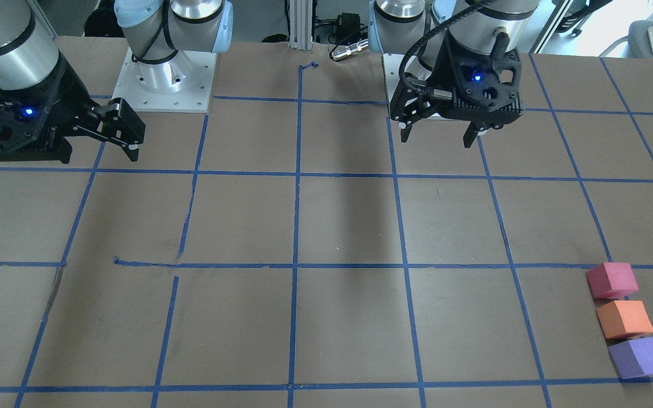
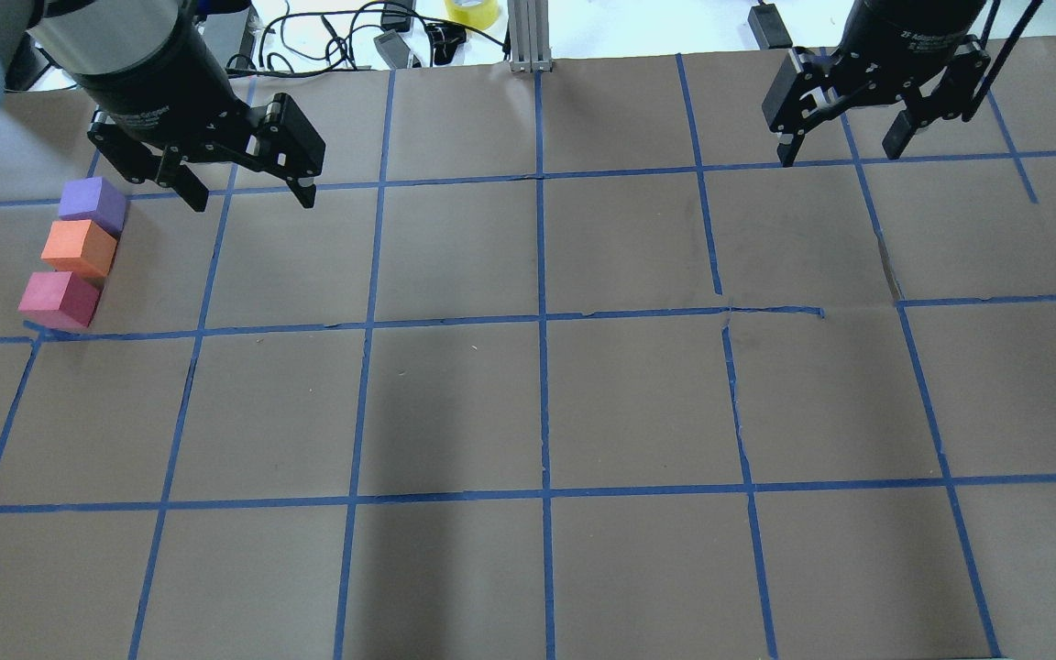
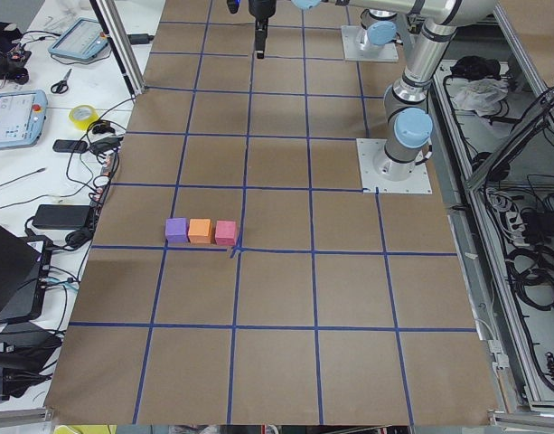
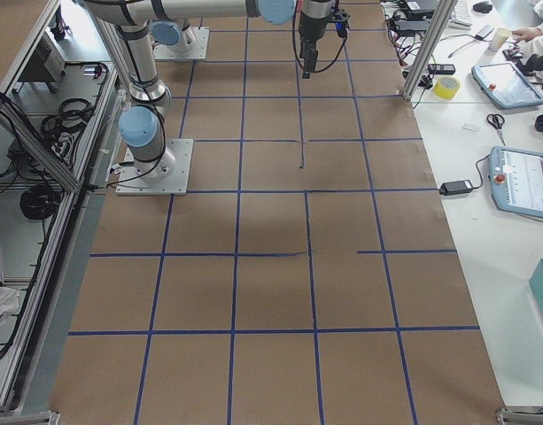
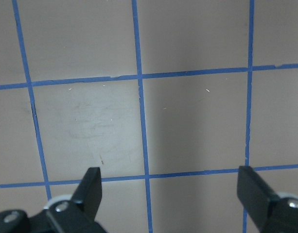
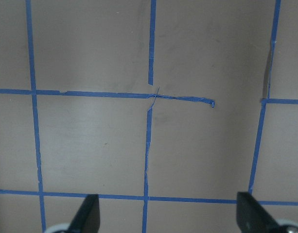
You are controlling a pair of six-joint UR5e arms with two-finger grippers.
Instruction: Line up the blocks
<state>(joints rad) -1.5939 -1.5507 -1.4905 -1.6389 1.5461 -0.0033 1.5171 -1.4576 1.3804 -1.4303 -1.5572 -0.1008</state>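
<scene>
Three foam blocks lie in a touching row at the table's far left in the overhead view: purple (image 2: 93,203), orange (image 2: 79,247), red-pink (image 2: 59,299). They also show in the front-facing view as red-pink (image 1: 611,280), orange (image 1: 624,318) and purple (image 1: 638,357). My left gripper (image 2: 251,200) hangs open and empty above the table, just right of the purple block and apart from it. Its wrist view (image 5: 170,182) shows only bare paper between the fingers. My right gripper (image 2: 840,156) is open and empty at the far right, far from the blocks.
The table is brown paper (image 2: 537,403) marked with a blue tape grid. Both arm base plates (image 1: 165,85) stand at the robot's side. A post (image 2: 528,37), cables and a yellow tape roll (image 2: 471,11) sit beyond the far edge.
</scene>
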